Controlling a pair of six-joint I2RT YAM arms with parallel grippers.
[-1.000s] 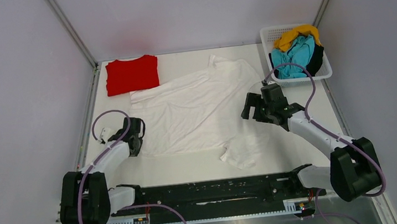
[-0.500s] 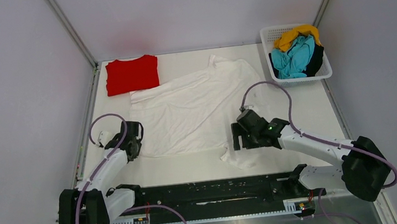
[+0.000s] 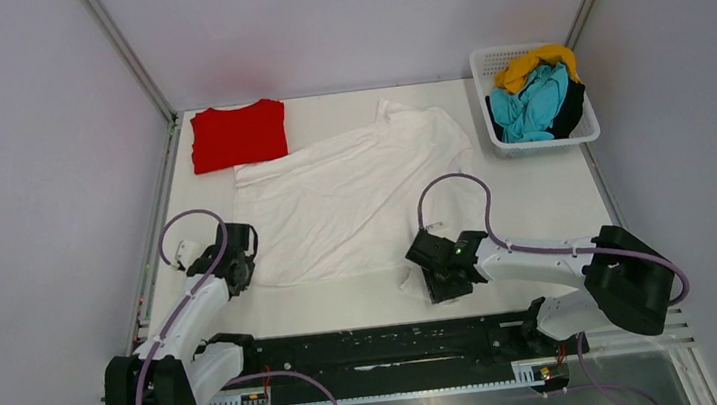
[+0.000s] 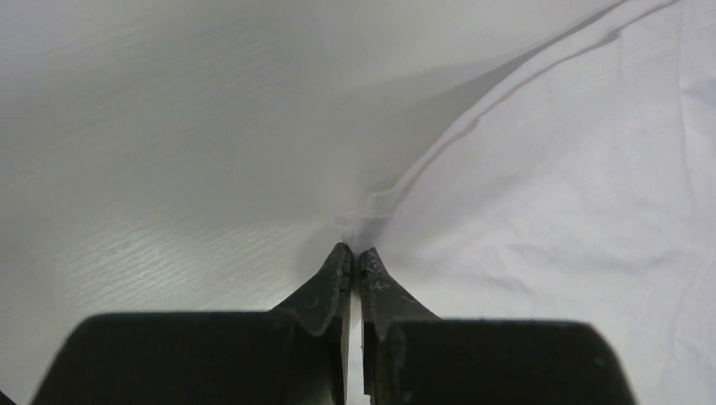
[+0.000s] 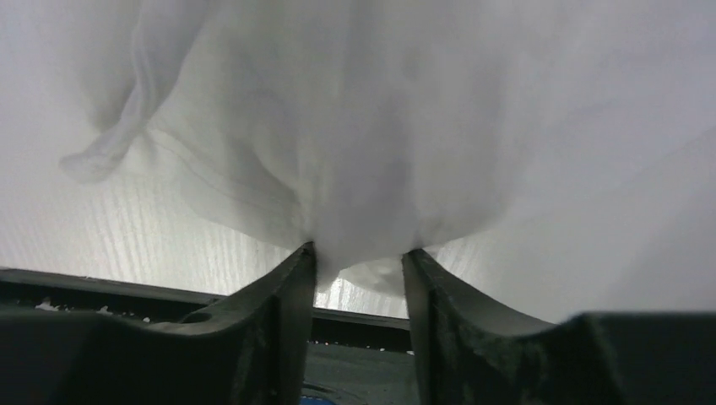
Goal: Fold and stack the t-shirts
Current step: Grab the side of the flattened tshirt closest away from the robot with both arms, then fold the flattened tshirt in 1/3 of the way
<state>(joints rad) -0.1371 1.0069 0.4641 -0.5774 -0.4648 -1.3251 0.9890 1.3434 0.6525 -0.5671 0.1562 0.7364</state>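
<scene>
A white t-shirt point(image 3: 344, 194) lies spread across the middle of the table, one crumpled sleeve reaching toward the near edge. My left gripper point(image 3: 239, 265) is at its near left corner. In the left wrist view that gripper point(image 4: 355, 251) is shut on the hem corner of the white t-shirt point(image 4: 574, 186). My right gripper point(image 3: 443, 287) is down on the crumpled sleeve. Seen from its wrist, the right gripper point(image 5: 359, 253) has its jaws still apart, with a bunch of the white t-shirt point(image 5: 405, 101) between the tips. A folded red t-shirt point(image 3: 238, 135) lies at the back left.
A white lattice basket point(image 3: 530, 145) at the back right holds teal point(image 3: 530, 104), yellow point(image 3: 531, 64) and black point(image 3: 573, 104) shirts. The black base rail point(image 3: 390, 345) runs along the near edge, just in front of the right gripper. Grey walls close in both sides.
My right arm swung from the shirt's right side down onto the near sleeve, its jaws narrowing. My left gripper shut on the hem corner and has stayed there.
</scene>
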